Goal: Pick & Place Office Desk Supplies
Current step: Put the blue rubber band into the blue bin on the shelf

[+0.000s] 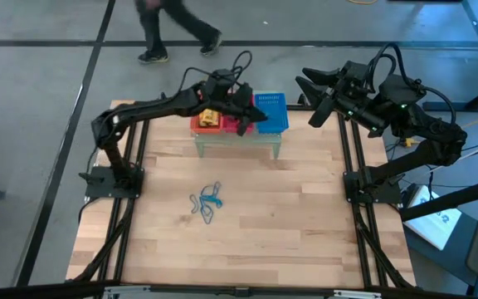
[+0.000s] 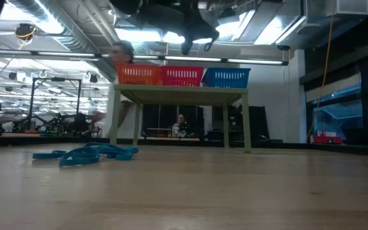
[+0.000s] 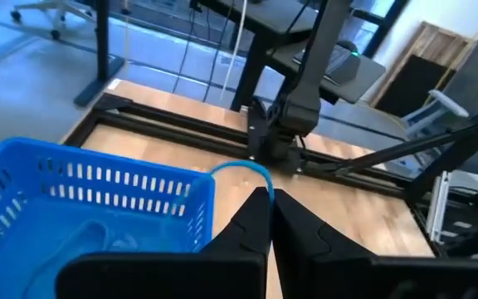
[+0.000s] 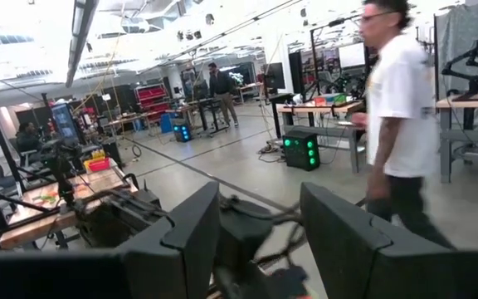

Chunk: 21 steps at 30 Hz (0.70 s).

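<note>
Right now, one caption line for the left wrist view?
Left gripper shut on a thin blue loop, held beside the blue basket.

**Robotics lab floor**

We're in a big open lab: concrete floor point(image 1: 48, 75), overhead ducting point(image 4: 90, 33), workbenches point(image 4: 330, 108) crowded with gear, other robot rigs point(image 2: 50, 118), and a person point(image 4: 397, 116) walking past.

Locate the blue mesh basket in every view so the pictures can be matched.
High view: blue basket at the right end of the basket row on the small stand, far side of the table.
Low view: blue basket rightmost on the stand, beside the red basket.
Left wrist view: blue basket beside the shut left gripper.
Right wrist view: not in it.
Shared landmark: the red basket.
</note>
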### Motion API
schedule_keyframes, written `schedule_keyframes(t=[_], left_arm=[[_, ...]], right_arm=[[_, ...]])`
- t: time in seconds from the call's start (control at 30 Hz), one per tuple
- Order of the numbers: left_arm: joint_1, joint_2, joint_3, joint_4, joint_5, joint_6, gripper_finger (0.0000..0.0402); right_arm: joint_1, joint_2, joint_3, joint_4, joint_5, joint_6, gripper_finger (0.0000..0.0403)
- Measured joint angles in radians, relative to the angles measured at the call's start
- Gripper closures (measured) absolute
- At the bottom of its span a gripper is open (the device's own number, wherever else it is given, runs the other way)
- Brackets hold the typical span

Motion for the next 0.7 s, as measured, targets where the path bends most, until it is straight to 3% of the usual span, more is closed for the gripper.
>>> schedule_keyframes(t=[0.47,0.7], left_arm=[[0.044,0.284,0.34,-0.099,0.048,0.073,0.0396],[0.057,0.296,0.362,-0.228,0.045,0.153,0.0382]], right_arm=[[0.001,0.0,0.0,-0.002,0.0,0.005,0.0231],[0.001,0.0,0.0,-0.004,0.0,0.005,0.0231]])
